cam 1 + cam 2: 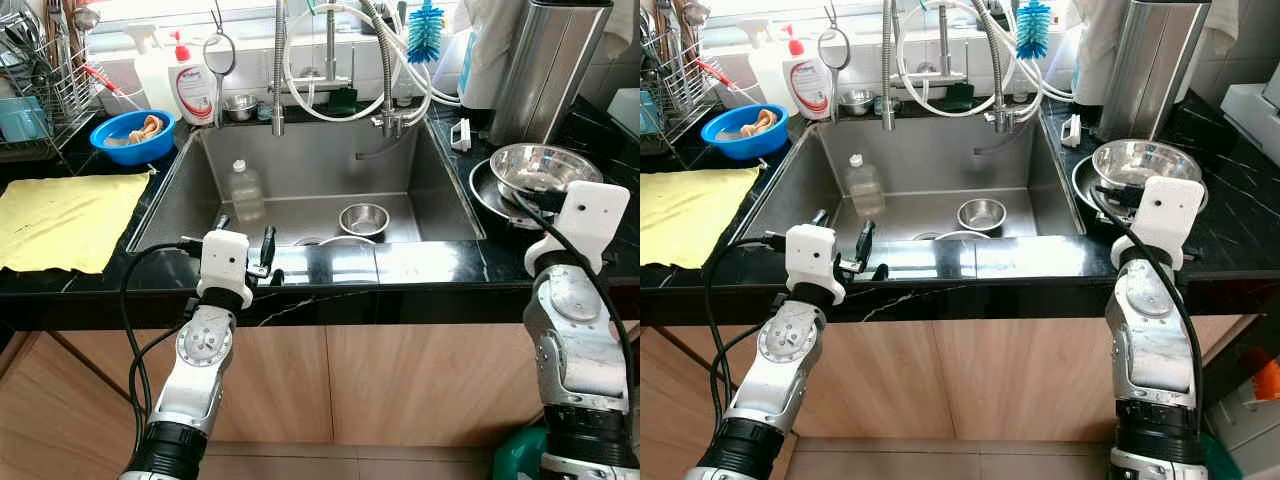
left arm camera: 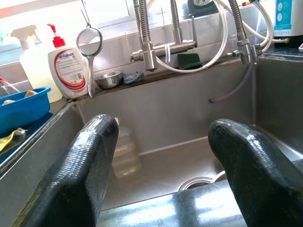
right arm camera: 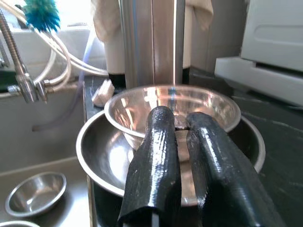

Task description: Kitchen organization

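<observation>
At the right of the sink, a steel bowl (image 1: 538,165) sits inside a wider steel bowl (image 1: 482,190) on the black counter. My right gripper (image 3: 182,120) is at the upper bowl's near rim, fingers closed on that rim. My left gripper (image 1: 245,235) hovers open over the sink's front edge with nothing between its fingers (image 2: 90,161). Inside the sink (image 1: 300,150) stand a clear plastic bottle (image 1: 245,190) at the left and a small steel bowl (image 1: 364,218) near the drain. Another round rim (image 1: 345,241) peeks out at the sink's front wall.
A yellow cloth (image 1: 65,215) lies on the left counter, with a blue bowl (image 1: 132,135), soap bottle (image 1: 195,85) and dish rack (image 1: 35,90) behind it. Faucets and hoses (image 1: 330,70) hang over the sink. A tall steel canister (image 1: 545,65) stands behind the bowls.
</observation>
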Controlling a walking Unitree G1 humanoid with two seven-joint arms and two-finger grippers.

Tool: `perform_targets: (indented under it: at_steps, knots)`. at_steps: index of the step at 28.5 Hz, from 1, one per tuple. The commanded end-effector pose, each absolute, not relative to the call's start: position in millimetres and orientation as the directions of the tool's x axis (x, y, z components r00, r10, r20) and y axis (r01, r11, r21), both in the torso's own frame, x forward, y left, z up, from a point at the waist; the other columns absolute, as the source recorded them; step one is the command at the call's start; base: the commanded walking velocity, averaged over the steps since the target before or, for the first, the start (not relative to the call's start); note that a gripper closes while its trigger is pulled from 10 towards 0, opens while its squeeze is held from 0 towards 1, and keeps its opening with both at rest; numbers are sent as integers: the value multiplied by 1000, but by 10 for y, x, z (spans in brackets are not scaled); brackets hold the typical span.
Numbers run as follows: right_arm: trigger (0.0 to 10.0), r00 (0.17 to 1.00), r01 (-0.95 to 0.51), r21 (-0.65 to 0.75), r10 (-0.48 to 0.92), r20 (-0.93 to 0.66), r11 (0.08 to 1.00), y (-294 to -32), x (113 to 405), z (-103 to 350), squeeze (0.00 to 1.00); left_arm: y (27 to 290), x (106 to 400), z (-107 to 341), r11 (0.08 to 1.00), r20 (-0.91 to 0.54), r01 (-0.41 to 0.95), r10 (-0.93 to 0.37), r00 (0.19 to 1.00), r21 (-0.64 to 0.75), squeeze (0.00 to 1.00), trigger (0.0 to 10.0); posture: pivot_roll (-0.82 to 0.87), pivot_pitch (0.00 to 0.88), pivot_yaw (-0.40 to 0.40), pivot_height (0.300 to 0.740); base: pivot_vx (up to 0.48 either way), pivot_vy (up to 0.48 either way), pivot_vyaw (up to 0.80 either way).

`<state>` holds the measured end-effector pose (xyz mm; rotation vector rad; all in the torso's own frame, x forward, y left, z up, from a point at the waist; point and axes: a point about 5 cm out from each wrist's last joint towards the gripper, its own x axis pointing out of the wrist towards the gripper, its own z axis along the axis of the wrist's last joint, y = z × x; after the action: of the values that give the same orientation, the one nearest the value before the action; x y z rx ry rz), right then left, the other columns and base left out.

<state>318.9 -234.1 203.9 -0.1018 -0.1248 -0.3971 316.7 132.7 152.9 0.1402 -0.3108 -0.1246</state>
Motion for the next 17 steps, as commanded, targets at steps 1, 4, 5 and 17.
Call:
perform_targets:
  at_steps: [1, 4, 5, 17]
  knots:
    - [10000, 911, 372, -67, -351, 217, 926, -2280, 3208, 2197, 0, 1365, 3182, 1569, 982, 301, 90, -137, 944, 165, 0, 10000, -112, 0, 101, 740, 0, 0, 0]
    - [10000, 908, 368, -66, -343, 242, 927, -2267, 3208, 2232, 0, 1364, 3180, 1568, 982, 301, 89, -137, 944, 166, 0, 10000, -111, 0, 100, 740, 0, 0, 0]
    - [10000, 905, 366, -67, -339, 258, 928, -2258, 3207, 2251, 0, 1365, 3180, 1569, 982, 302, 89, -136, 944, 165, 0, 10000, -111, 0, 100, 740, 0, 0, 0]
    - [10000, 960, 146, -210, -87, 266, 967, -1966, 3294, 2206, 0, 1348, 3185, 1569, 982, 302, 92, -139, 943, 163, 0, 10000, -112, 0, 100, 740, 0, 0, 0]
